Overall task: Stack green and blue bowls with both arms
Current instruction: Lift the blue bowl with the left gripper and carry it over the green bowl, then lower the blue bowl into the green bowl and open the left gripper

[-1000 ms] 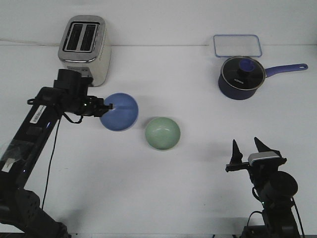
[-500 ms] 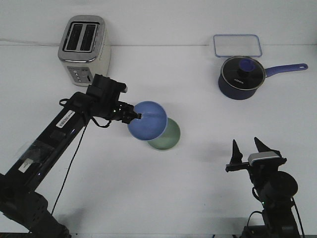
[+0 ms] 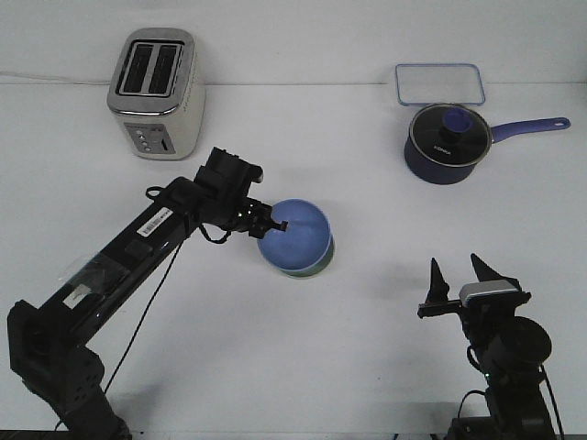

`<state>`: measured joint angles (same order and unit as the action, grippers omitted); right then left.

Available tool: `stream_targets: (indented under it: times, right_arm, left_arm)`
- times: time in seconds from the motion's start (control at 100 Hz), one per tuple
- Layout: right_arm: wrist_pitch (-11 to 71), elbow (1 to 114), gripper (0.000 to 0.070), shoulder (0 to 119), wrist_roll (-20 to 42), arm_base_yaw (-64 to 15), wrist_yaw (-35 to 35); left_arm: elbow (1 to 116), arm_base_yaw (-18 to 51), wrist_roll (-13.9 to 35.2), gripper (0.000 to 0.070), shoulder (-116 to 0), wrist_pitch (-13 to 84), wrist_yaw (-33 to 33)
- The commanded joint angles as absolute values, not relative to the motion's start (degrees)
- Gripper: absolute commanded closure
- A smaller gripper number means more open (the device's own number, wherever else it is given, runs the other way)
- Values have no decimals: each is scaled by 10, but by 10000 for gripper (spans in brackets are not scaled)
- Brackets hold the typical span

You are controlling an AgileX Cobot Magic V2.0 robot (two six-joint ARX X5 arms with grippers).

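My left gripper [image 3: 275, 225] pinches the blue bowl [image 3: 294, 236] right over the green bowl [image 3: 314, 269]. If I drop it crooked, it could slip off. My right gripper [image 3: 456, 272] waits, fingers apart.

The left arm [image 3: 138, 238] stretches out diagonally forward and to the right, its left pincer [image 3: 275, 225] clamped; the right pincer [image 3: 456, 272] points up, jaws spread

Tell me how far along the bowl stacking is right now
Nearly done. The left gripper is shut on the blue bowl, which sits over the green bowl, only a sliver of green showing. Left: release and withdraw. The right gripper waits open, away from both.
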<state>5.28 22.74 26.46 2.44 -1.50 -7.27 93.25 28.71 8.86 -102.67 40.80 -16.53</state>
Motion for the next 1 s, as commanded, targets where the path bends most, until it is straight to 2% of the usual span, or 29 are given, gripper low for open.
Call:
stream_targets:
  times: [0.0,0.76,0.93,0.99]
  right_arm:
    - [47,231,209,267,30,-15,-70]
    - [48,231,208,267,30,-15,-71]
    - [48,231,209,267,30,-15,-71]
    - [48,231,208,267,30,-15,-71]
  left_arm:
    - [942,293,96,690,-1039,404,-161]
    - [942,316,96,682,-1076,404,-159]
    - [942,315,97,559,-1076,404,-136]
    - [942,315,97,551,-1076,404,-132]
